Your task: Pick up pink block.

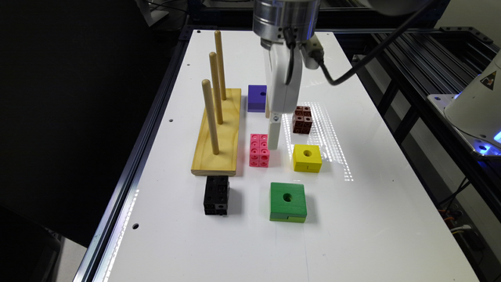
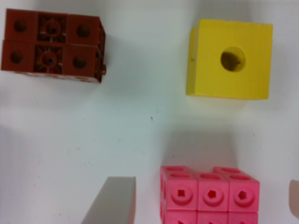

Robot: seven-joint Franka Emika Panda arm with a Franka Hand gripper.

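Note:
The pink block (image 1: 259,150) lies flat on the white table (image 1: 235,243), beside the wooden peg board. In the wrist view the pink block (image 2: 210,196) sits between one grey finger (image 2: 112,203) and a sliver of the other finger (image 2: 294,196), with a gap on each side. My gripper (image 1: 272,131) hangs low over the table, just to the exterior view's right of the block. My gripper (image 2: 202,200) is open and holds nothing.
A wooden base with three upright pegs (image 1: 217,133) stands to the exterior view's left of the block. Around it lie a brown cube block (image 1: 302,119), yellow block (image 1: 307,157), green block (image 1: 287,201), black cube block (image 1: 216,194) and purple block (image 1: 256,98).

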